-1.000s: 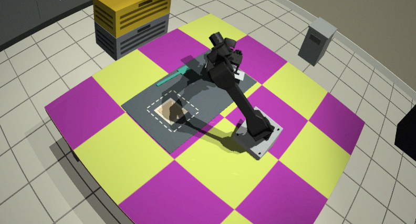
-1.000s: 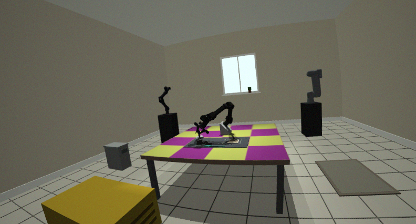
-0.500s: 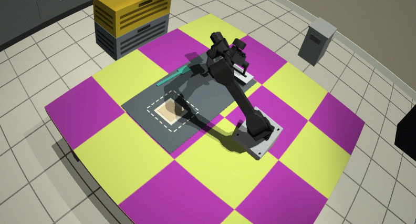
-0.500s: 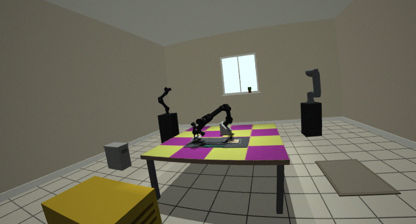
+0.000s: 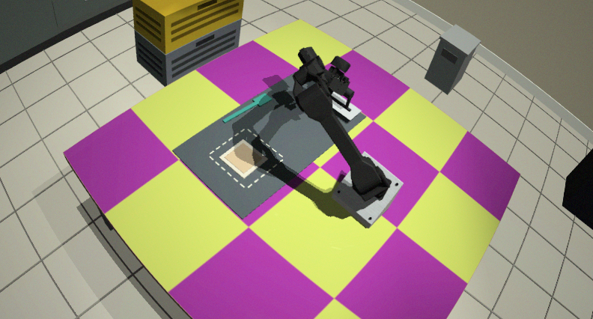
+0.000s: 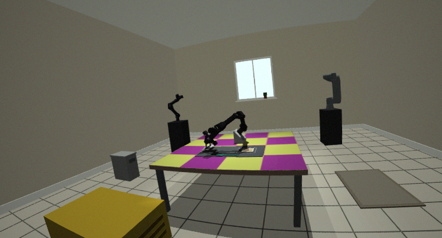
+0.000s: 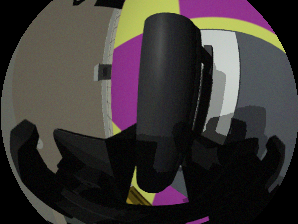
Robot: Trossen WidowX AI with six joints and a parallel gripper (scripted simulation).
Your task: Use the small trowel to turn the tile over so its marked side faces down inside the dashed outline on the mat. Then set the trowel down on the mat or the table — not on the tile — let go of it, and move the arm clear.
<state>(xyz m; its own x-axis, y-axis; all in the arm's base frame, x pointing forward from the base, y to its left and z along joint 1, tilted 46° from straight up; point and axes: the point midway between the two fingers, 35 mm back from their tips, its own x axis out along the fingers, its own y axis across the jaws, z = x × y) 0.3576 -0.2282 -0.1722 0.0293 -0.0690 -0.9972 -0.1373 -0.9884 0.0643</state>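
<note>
The tile (image 5: 243, 161) (image 6: 248, 150) lies flat inside the dashed outline (image 5: 248, 187) on the dark grey mat (image 5: 244, 202). A plain tan face with a cream border faces up; no mark shows on it, and its underside is hidden. My gripper (image 5: 342, 88) (image 6: 207, 143) (image 7: 158, 127) is shut on the small trowel, whose thick black handle (image 7: 167, 85) fills the middle of the wrist view. The trowel's pale blade (image 5: 351, 112) (image 7: 225, 75) is low over or on the mat's far right corner; I cannot tell whether it touches.
A teal spatula-like tool (image 5: 242, 110) (image 6: 229, 155) lies along the mat's back edge, beyond the tile. The arm's base plate (image 5: 391, 183) stands in front of the mat. Stacked yellow and grey crates (image 5: 190, 13) and a grey bin (image 5: 452, 59) stand off the table.
</note>
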